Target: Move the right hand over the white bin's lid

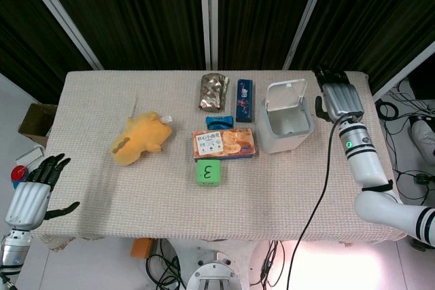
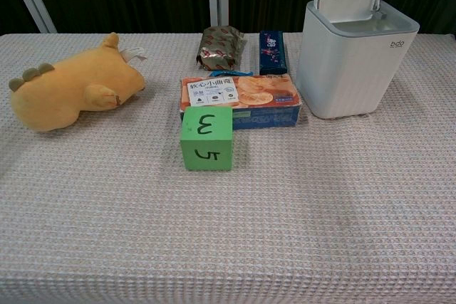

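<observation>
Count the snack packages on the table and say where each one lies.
3. The cookie box lies mid-table behind the green cube; the foil packet and the dark blue pack lie side by side behind it. A small blue item between them is unclear.

Dark curtains (image 1: 136,11), pale floor (image 1: 13,100), cardboard box (image 1: 35,121), floor cables (image 1: 401,110)

This looks like a robotics lab set up for recording. A table (image 1: 95,188) under a beige woven cloth stands before dark curtains (image 1: 136,11) hung between pale metal rails, and loose black cables (image 1: 408,110) trail over the floor beside it, with a cardboard box (image 1: 35,121) at the other end. Unrelated test props are laid out on it: a yellow plush toy (image 1: 139,138), a green numbered cube (image 1: 209,172), snack packets (image 1: 224,144).
</observation>
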Controlling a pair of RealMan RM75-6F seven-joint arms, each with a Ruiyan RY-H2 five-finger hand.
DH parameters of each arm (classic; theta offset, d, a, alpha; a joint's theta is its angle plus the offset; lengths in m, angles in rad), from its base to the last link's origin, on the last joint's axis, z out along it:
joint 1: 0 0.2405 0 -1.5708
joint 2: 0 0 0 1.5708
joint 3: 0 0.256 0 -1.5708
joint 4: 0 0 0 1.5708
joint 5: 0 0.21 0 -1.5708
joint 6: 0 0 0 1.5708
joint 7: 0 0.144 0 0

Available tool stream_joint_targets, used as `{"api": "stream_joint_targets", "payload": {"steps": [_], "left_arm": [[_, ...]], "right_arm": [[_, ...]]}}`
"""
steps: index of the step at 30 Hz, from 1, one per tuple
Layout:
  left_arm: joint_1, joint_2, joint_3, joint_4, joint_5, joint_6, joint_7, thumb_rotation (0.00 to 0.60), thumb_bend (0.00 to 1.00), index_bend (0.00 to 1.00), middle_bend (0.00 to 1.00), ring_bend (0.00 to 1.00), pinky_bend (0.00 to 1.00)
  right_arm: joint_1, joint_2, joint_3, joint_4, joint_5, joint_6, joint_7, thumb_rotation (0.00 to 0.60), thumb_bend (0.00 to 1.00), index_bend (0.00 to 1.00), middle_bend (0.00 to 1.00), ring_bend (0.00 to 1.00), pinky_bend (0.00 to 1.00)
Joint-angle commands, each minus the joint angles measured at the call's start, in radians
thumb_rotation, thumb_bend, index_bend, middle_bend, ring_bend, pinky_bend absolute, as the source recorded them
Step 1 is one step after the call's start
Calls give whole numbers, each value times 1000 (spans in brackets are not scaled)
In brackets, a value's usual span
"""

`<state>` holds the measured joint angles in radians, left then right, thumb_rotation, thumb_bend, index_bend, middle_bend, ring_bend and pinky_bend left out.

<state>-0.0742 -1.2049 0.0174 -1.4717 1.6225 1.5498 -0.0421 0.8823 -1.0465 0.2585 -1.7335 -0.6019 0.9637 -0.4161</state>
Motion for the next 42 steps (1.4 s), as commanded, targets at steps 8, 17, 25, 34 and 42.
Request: {"api": "stream_joint_targets", "payload": {"steps": [8, 17, 25, 34, 42], "left_arm": [[1, 1, -1, 18, -3, 2, -15, 506, 47, 102, 72, 79, 269], [0, 9, -3, 14, -1, 4, -17, 505, 47, 102, 72, 79, 269], [3, 22, -6, 9, -6, 11, -32, 509, 38, 102, 72, 79, 268], [1, 28, -10, 5, -15, 3, -24, 506, 38, 102, 72, 79, 269], [0, 25, -7, 1, -16, -5, -13, 509, 39, 102, 72, 79, 269]], "right_arm": [[6, -34, -14, 12, -14, 11, -16, 600, 678, 0, 0, 0, 0], [23, -50, 5, 31, -28, -18, 7, 600, 969, 0, 8, 0, 0], [59, -102, 2, 78, -7, -13, -34, 535, 1000, 0, 101, 0, 0], [74, -107, -15, 72, 32, -33, -64, 527, 1000, 0, 200, 0, 0], [26, -63, -41, -3, -97, -20, -19, 510, 1000, 0, 240, 0, 0]]}}
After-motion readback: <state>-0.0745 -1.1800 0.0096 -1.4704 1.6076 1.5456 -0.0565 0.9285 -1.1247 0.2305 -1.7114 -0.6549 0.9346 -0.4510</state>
